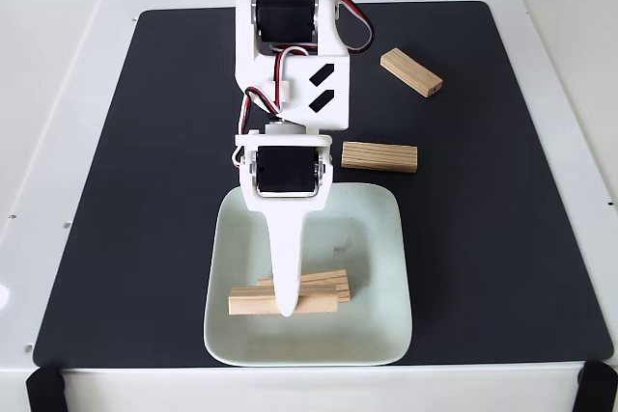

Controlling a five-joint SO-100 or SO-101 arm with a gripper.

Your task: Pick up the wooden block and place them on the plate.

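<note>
A pale mint-green plate (381, 330) sits at the front middle of the black mat. One wooden block lies on it; my gripper holds another just above the plate, towards the front left, partly overlapping the first. My white gripper (287, 306) reaches down over the plate, and its long finger (286, 258) crosses both blocks at their middle. The finger hides the jaw gap. A third wooden block (379, 156) lies on the mat just behind the plate's right corner. Another block (411, 72) lies tilted farther back right.
The black mat (483, 238) covers most of the white table (58, 142). The arm's body with its black motors (288, 55) stands over the mat's back middle. Black clamps (43, 388) sit at the table's front corners.
</note>
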